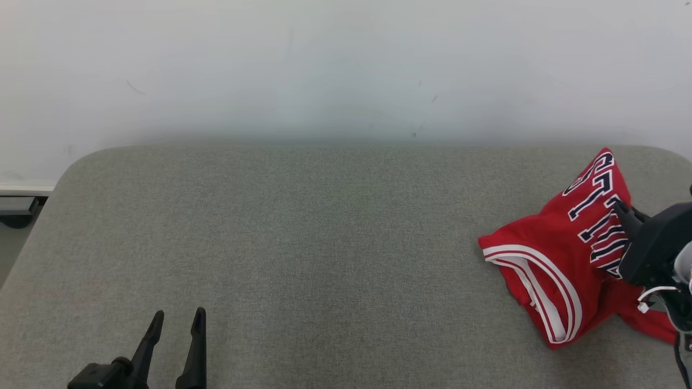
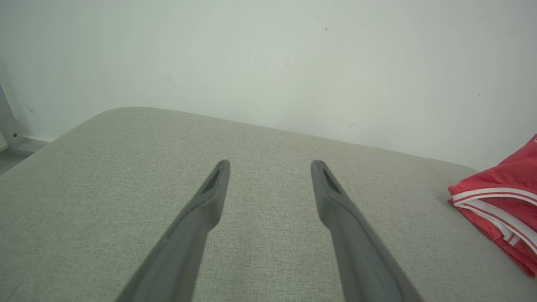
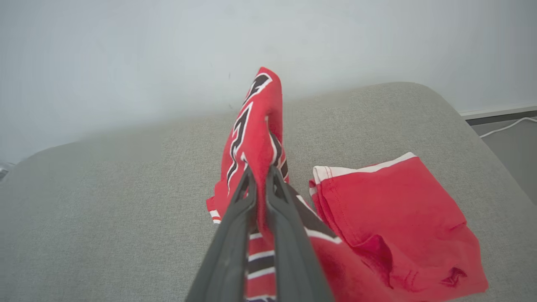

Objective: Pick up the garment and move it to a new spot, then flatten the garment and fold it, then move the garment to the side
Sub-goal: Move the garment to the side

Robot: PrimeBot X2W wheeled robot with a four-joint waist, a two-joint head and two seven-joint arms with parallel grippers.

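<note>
Now we are clamping our right gripper [image 3: 260,173] on a raised fold of the red jersey [image 1: 546,237], lying far right on the surface [image 1: 324,243], our left gripper [image 1: 178,320] hovering spread well leftward.

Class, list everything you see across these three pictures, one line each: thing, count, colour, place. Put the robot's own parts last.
garment: one, red with white and dark trim, right end of the padded surface, one fold raised
padded surface: one, grey-green, across the foreground
wall: one, white, behind the surface
cable: one, white, on the floor past the surface's edge
left gripper: one, dark, open, lower left, over bare surface
right gripper: one, dark, shut on the garment's raised fold
</note>
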